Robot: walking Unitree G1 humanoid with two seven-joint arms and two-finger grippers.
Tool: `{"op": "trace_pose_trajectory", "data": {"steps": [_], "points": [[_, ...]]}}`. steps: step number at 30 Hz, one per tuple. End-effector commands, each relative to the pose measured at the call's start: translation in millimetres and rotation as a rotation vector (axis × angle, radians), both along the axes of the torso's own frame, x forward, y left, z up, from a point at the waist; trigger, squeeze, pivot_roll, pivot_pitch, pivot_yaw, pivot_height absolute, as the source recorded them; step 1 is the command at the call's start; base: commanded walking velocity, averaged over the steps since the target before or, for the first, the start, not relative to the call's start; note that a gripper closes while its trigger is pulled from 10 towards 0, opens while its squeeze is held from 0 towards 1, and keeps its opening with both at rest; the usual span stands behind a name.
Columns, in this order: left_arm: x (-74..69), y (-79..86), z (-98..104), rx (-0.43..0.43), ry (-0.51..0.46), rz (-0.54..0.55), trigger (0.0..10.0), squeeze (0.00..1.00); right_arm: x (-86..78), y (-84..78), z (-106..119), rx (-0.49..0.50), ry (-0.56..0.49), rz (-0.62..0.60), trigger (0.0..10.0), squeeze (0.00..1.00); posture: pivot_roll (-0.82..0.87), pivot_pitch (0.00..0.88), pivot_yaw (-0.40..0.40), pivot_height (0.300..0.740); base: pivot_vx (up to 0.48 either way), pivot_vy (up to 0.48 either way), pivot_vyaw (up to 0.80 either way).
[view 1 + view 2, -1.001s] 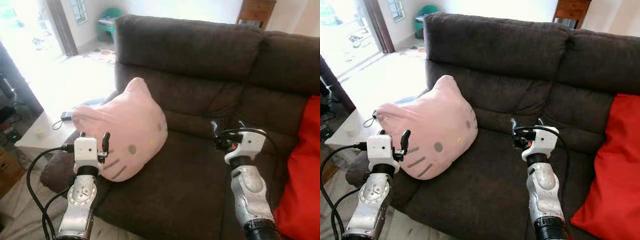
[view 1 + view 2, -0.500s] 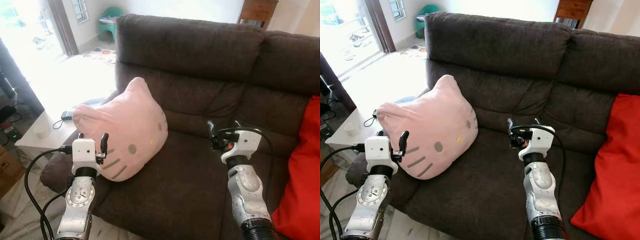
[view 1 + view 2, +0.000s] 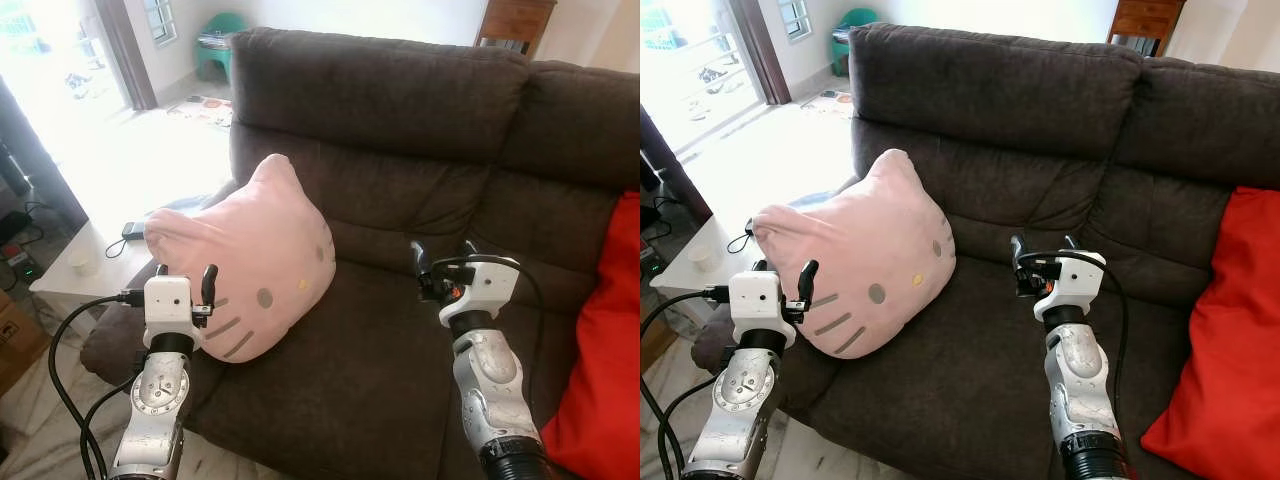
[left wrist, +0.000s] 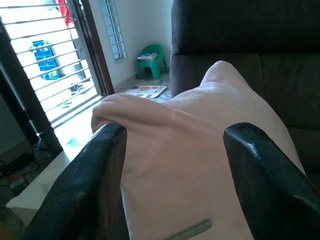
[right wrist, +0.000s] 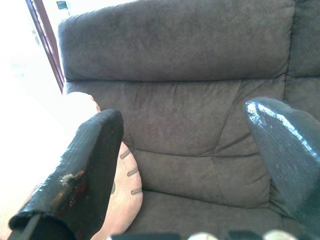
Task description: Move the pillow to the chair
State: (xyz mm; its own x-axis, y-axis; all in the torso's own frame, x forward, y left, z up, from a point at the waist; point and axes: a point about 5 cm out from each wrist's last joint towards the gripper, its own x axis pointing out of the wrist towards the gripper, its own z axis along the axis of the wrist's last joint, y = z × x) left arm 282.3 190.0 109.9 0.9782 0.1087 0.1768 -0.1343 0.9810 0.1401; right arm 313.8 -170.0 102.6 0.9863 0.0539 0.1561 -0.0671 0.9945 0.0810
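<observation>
Both arms were raised fwd, wrists upright. Left gripper [image 3: 184, 276] fingers were spread; right gripper [image 3: 441, 257] fingers too, apart.

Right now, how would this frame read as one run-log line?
stage: approach | pink pillow: on sofa, ungrasped | left gripper: open, at pillow's near edge | right gripper: open over seat

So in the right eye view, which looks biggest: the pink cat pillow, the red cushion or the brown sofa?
1. Brown sofa, easily the largest.
2. Pink cat pillow.
3. Red cushion, though the frame edge cuts it off, so it may really be larger.
</observation>
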Motion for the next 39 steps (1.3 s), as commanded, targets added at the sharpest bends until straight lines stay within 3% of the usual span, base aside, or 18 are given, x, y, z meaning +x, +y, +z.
{"op": "trace_pose_trajectory", "data": {"steps": [1,39], "points": [[-1.6,1.8,3.7,0.01,-0.009,-0.003,10.0,0.0,-1.0,1.2,3.7,0.003,-0.022,0.006,10.0,0.0,0.06,0.045,0.005,0.74,0.0,0.0,0.0],[-4.2,0.9,5.0,0.012,-0.006,-0.008,10.0,0.0,-2.8,6.3,2.2,-0.002,-0.016,0.024,10.0,0.0,0.07,0.067,0.005,0.74,0.0,0.0,0.0]]}}
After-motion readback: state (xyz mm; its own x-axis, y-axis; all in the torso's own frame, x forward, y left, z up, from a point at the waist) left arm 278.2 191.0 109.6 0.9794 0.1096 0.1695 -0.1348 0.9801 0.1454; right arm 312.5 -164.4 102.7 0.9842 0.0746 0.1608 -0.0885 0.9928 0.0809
